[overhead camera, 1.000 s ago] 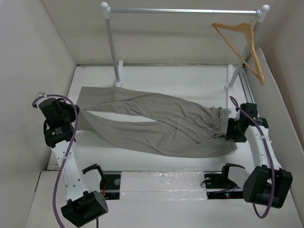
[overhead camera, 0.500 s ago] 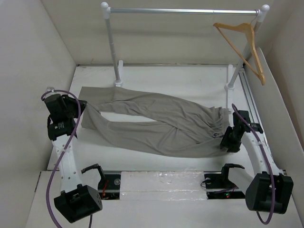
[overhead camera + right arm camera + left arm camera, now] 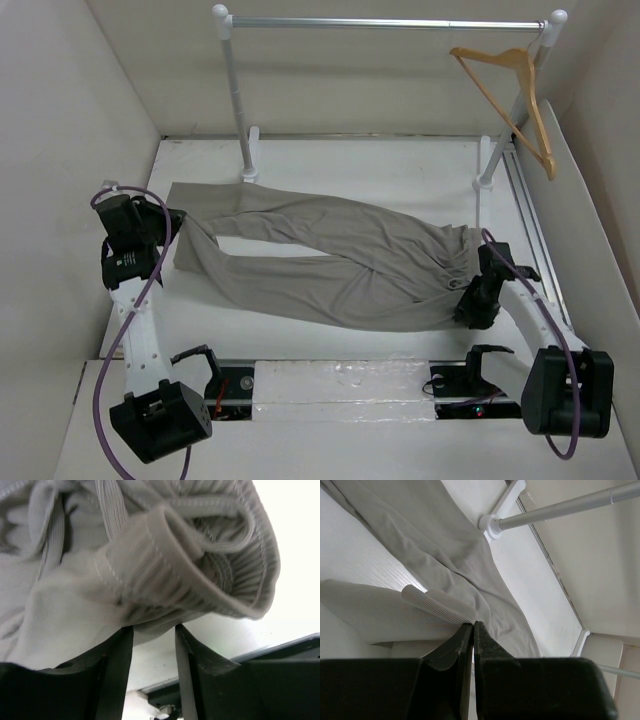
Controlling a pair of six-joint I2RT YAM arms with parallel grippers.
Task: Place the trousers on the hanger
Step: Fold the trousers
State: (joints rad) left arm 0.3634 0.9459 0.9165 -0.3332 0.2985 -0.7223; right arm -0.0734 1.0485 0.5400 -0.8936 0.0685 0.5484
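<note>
Since a second ago the right gripper [image 3: 468, 303] slid down toward the near edge along the waistband, and the left gripper [image 3: 172, 217] crept inward. The trousers [image 3: 330, 262] lie across the table [image 3: 400, 165] with the near leg's cuff end lifted, long axis left-right, cuffs left, waist right. The hanger [image 3: 510, 92] hangs on the rail [image 3: 385, 22]. Only the wrist views show the jaws: left pinched on a ribbed cuff [image 3: 437, 605], right parted around the waistband [image 3: 185, 560].

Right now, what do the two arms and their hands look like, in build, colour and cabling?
Both arms have white links joined by black motor housings, with a purple cable looping along each. The left hand and right hand are black, with flat, tapering black fingers in the wrist views. A small white label sits on the left arm's black housing.
</note>
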